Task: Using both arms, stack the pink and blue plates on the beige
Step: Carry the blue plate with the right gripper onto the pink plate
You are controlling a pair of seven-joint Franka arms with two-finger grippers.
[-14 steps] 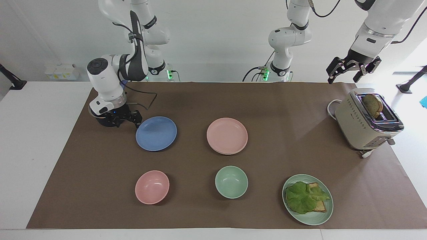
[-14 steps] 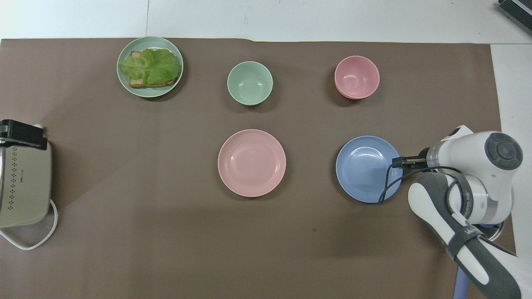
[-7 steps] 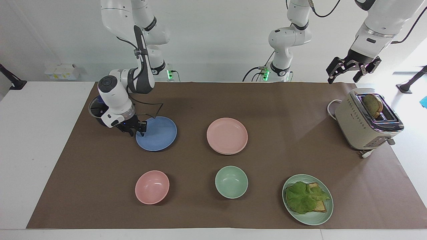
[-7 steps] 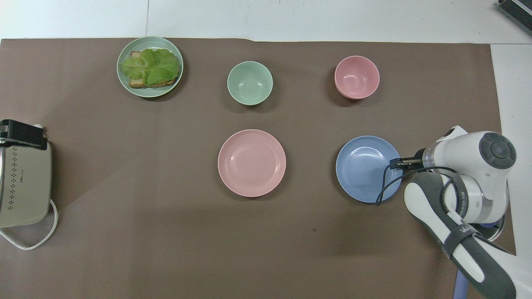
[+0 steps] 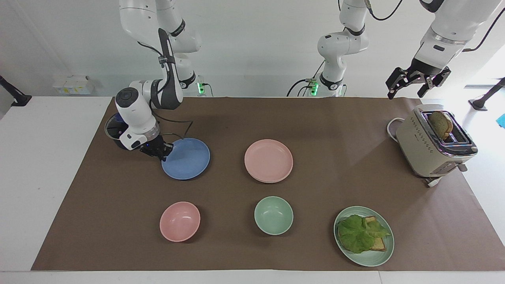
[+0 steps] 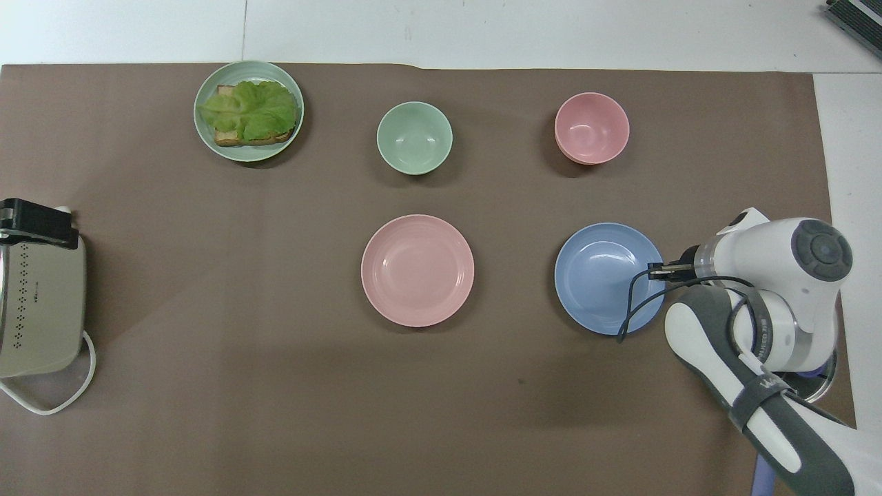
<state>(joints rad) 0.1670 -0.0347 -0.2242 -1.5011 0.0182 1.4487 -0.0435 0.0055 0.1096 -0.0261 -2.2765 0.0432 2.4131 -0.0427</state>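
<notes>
A robotics lab: two white arms (image 5: 158, 23) (bolted down) behind a paper-covered table (image 5: 276, 118).

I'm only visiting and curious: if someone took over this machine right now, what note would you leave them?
Right tool: shut on the rim of the blue plate, toward the right arm's end of the table.
Left tool: open, holding nothing, waiting in the air above the toaster.
Pink plate: mid-table, beside the blue one; a second rim under it looks like the beige plate.
Done: pink seems stacked; blue gripped.
Left: lift the blue plate and set it on the pink one.
</notes>
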